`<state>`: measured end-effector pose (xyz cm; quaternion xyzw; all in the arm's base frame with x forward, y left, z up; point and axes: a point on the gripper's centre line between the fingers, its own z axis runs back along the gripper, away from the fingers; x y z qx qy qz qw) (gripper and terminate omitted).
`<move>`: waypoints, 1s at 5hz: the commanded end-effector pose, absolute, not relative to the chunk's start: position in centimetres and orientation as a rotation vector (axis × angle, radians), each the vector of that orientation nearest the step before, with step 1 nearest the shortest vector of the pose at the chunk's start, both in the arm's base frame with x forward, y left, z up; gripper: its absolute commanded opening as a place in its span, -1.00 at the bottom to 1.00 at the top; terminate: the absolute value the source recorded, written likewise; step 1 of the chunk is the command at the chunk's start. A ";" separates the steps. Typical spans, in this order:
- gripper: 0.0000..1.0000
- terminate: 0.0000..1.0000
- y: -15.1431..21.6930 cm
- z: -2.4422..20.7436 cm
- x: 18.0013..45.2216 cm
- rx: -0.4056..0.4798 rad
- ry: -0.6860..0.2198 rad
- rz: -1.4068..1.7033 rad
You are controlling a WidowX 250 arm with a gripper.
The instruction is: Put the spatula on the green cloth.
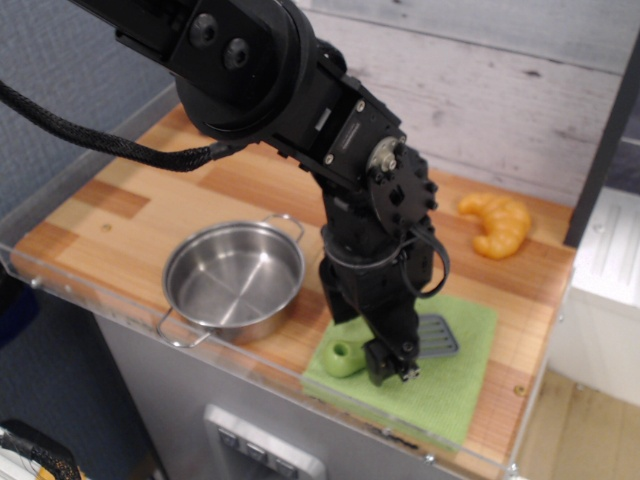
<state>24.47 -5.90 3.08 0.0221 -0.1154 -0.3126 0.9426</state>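
Observation:
The spatula lies across the green cloth (455, 385) at the front right of the table. Its lime-green handle (342, 358) with a hole points left, and its grey slotted blade (436, 336) points right. My gripper (393, 366) is down at the cloth over the spatula's middle, which it hides. The fingers stand close together on the spatula's neck, so the gripper looks shut on it. The spatula rests low on the cloth or just touches it.
A steel pot (233, 280) with two handles stands left of the cloth. A toy croissant (496, 223) lies at the back right. A clear plastic rim (200, 345) runs along the table's front edge. The black arm fills the middle of the view.

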 end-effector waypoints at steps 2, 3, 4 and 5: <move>1.00 -1.00 -3.3 9.9 25.1 0.052 -0.356 -0.481; 1.00 -1.00 -1.8 13.7 24.7 0.001 -0.410 -0.381; 1.00 -1.00 -1.8 13.7 24.7 0.001 -0.410 -0.381; 1.00 -1.00 -1.8 13.7 24.7 0.001 -0.410 -0.381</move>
